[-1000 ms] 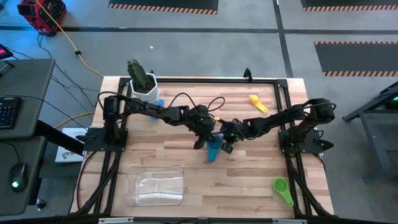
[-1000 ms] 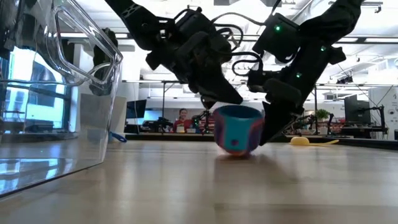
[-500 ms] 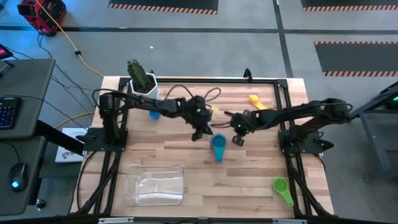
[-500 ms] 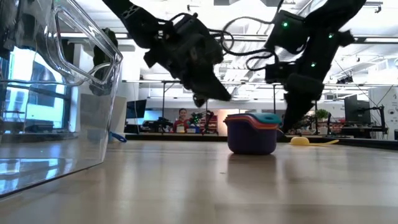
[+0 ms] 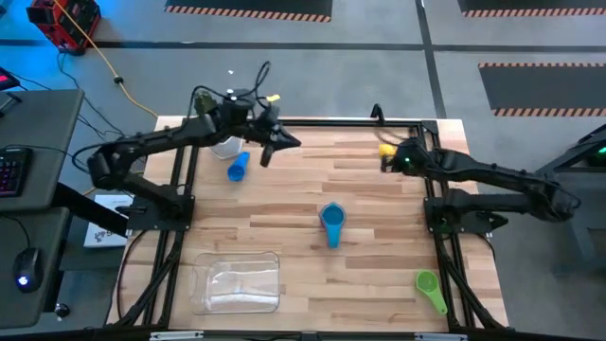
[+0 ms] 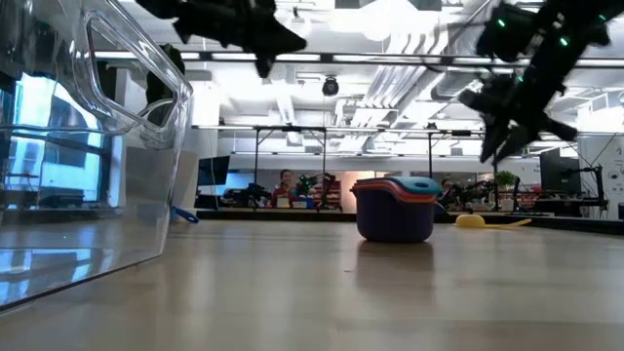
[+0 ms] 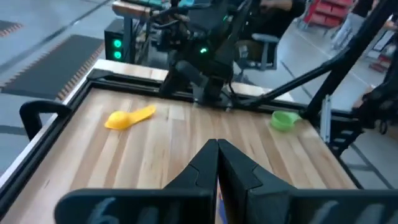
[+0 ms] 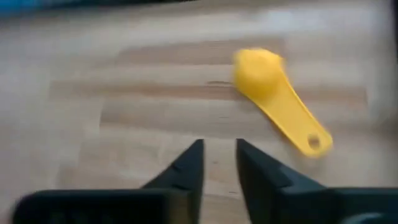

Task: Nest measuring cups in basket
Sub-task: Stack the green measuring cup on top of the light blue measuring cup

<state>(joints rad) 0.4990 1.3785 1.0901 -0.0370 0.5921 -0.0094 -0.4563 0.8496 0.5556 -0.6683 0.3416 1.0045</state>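
Pale wooden slatted tabletop (image 5: 284,204) with black frame. Clear shallow rectangular plastic basket (image 5: 236,281) at near-left of tabletop in high view, nothing visible inside; fills left side of low view (image 6: 88,146). Nested stack of plastic measuring cups (image 5: 331,220), light blue on top, handle toward the near edge, upright at mid tabletop, well apart from basket; low view shows dark blue outer cup with orange and light blue rims above (image 6: 395,208). No tool touching stack.

Left tool (image 5: 280,144) raised over far-left part of tabletop, fingers pressed together, nothing held; confirmed in left wrist view (image 7: 217,163). Just beside it: small blue plastic measuring cup (image 5: 237,168) lying on its side, near white pot with green cactus (image 5: 220,128) at far-left corner.

Right tool (image 5: 386,161) over far-right part of tabletop, just beside yellow plastic measuring spoon-cup (image 5: 388,150); right wrist view shows fingers (image 8: 189,165) slightly apart with narrow gap, empty, yellow cup (image 8: 277,99) lying flat ahead, not touched. Same yellow cup visible in left wrist view (image 7: 129,117) and low view (image 6: 472,220).

Green plastic measuring cup (image 5: 430,288) alone at near-right corner, handle toward the edge, well apart from everything else; also in left wrist view (image 7: 283,121).

Person (image 6: 286,185) in room far behind tabletop, low view.
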